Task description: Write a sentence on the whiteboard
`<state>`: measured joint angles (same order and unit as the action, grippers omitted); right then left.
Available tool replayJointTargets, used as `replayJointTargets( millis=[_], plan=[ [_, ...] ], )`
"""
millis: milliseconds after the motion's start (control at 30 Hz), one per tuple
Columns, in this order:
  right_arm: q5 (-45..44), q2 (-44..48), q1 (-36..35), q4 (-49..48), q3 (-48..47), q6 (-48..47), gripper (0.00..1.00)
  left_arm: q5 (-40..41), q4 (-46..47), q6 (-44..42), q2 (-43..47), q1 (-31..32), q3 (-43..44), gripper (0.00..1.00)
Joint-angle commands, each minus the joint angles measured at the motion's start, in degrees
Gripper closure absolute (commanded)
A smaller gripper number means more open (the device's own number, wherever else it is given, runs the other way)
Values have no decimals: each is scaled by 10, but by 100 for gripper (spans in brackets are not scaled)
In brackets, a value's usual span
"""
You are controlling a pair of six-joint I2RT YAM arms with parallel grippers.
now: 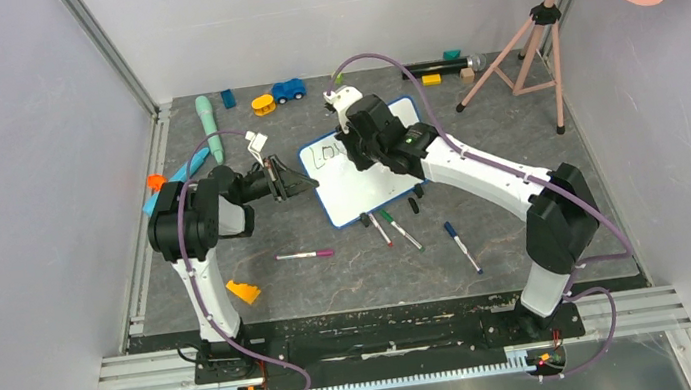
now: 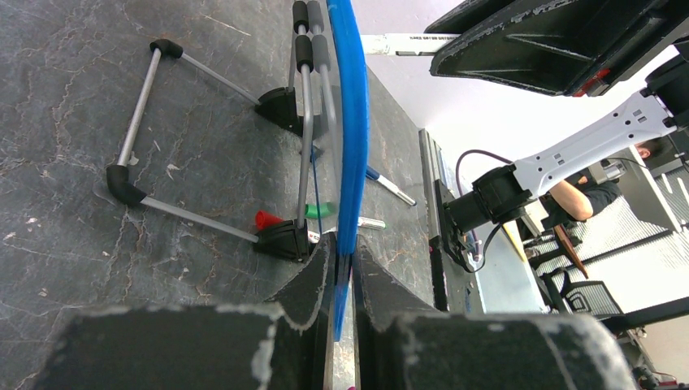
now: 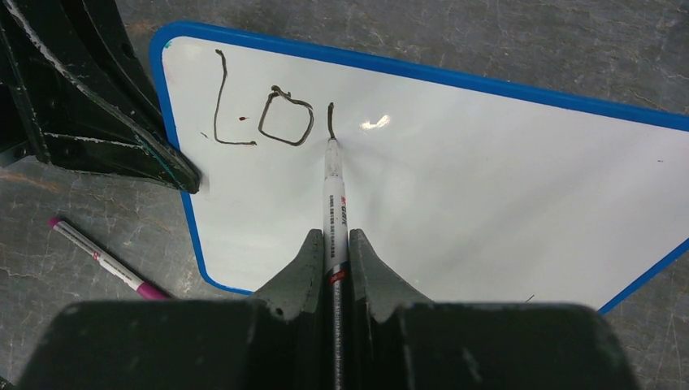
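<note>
— Whiteboard point(image 1: 376, 189), catalogue entry: start at the near edge and work outward.
— Near row, loose on the table: orange wedge point(image 1: 244, 291), pink marker point(image 1: 306, 255), blue marker point(image 1: 462, 247). Red-tipped marker point(image 1: 380, 231) and green-tipped marker point(image 1: 404, 232) lie just beside the board's near edge. None is in use.
— Then the board itself?
— Mid-table, blue-framed, propped at a tilt on its wire stand point(image 2: 306, 146). Left gripper point(image 2: 343, 260): clenched on the left frame edge, steadying the board. Right gripper point(image 3: 333, 244): clamped round a white-barrelled marker point(image 3: 333, 183), tip touching the white face.
— Sentence point(image 3: 264, 122)?
— Upper left corner: "Lo" and one short down-stroke, with the tip at its foot. Rest of the face bare. My reading is that the task is early, with the third letter in hand.
— Handling note for that stroke?
— Judgement only. Use light, even pressure, since a propped board could rock back. Hold the left clamp firm while the tip moves. Turn the stroke upward without lifting, so the line does not break. Match the height of "Lo" and leave room for further words.
— Far row?
— Blue toy car point(image 1: 288, 90), yellow piece point(image 1: 263, 104), teal handle point(image 1: 210, 127), pink tripod point(image 1: 516, 62) at far right. All well apart from the board.
</note>
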<state>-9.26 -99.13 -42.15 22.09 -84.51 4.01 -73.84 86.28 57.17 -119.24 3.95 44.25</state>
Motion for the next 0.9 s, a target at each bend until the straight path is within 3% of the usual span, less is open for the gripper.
replayJointTargets(
  millis=[0,867],
  plan=[
    [-31,0,2,7,-16,3,100,-37,29,12,-3,5,6,98],
    [-24,-19,13,17,-75,-6,100,-40,29,15,-6,4,13,98]
  ],
)
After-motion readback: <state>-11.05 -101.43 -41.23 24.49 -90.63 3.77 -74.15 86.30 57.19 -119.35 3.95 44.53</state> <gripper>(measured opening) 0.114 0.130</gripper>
